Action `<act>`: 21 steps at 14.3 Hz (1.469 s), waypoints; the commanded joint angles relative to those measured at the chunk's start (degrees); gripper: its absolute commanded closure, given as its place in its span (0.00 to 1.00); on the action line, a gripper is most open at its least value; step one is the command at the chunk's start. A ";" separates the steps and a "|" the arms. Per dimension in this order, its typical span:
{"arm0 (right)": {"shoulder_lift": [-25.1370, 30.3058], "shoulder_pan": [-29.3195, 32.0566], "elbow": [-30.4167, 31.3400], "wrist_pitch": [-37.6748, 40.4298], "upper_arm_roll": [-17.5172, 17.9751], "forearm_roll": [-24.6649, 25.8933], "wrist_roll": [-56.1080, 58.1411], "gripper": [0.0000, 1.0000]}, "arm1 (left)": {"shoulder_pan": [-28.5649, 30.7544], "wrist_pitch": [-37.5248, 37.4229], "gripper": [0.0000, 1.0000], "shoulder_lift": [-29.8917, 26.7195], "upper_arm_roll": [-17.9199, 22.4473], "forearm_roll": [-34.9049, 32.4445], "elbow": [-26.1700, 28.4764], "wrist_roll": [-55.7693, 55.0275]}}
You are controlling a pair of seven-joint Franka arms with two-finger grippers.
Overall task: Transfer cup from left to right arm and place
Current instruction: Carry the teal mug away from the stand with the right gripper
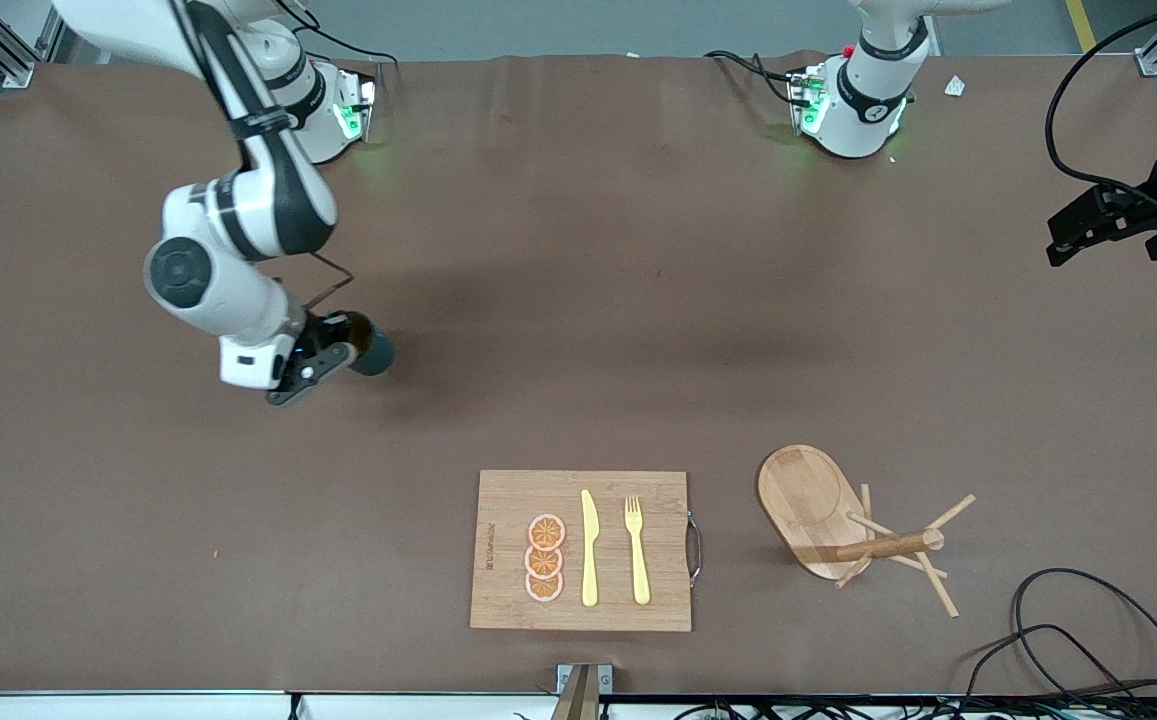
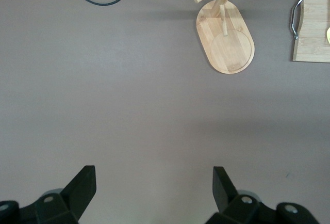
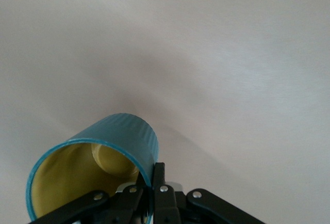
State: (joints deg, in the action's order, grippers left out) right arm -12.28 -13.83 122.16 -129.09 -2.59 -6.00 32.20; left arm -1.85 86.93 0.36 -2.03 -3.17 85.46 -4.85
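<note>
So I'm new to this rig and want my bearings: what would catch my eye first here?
First, the right gripper, shut on the rim of the teal cup over bare table at the right arm's end. Next, the cutting board near the front camera, carrying orange slices, a knife and a fork, with the wooden peg rack beside it. The left gripper waits open.

Small ribbed teal cylindrical cup [image 3: 98, 167], yellow inside; brown bench [image 1: 578, 300]; pale wooden cutting board [image 1: 508, 560] carrying yellow plastic knife [image 1: 589, 550].

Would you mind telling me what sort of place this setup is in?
Probably a robotics lab: two arms bolted to a covered table, loose cables, and staged props, namely a cutting board with toy cutlery and a peg rack.
</note>
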 commanded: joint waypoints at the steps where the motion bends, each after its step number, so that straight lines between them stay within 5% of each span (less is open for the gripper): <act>1: 1.64 5.64 2.20 -0.72 1.01 0.02 14.41 0.99 | 0.18 0.88 0.00 -1.42 0.01 0.09 1.02 -0.16; 9: -0.72 21.99 10.81 -21.19 1.01 3.19 53.02 0.97 | 0.18 0.87 0.00 -1.95 0.10 0.18 0.67 0.28; 21: -3.98 22.18 9.15 -19.79 1.28 3.28 54.63 0.97 | 0.36 0.61 0.00 -2.30 0.54 0.62 0.67 0.11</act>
State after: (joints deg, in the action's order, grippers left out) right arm -14.95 8.84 131.45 -147.53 -1.40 -2.61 85.21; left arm -1.53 87.08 -1.04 -1.68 -3.17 85.45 -4.80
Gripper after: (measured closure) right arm 0.952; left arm 0.000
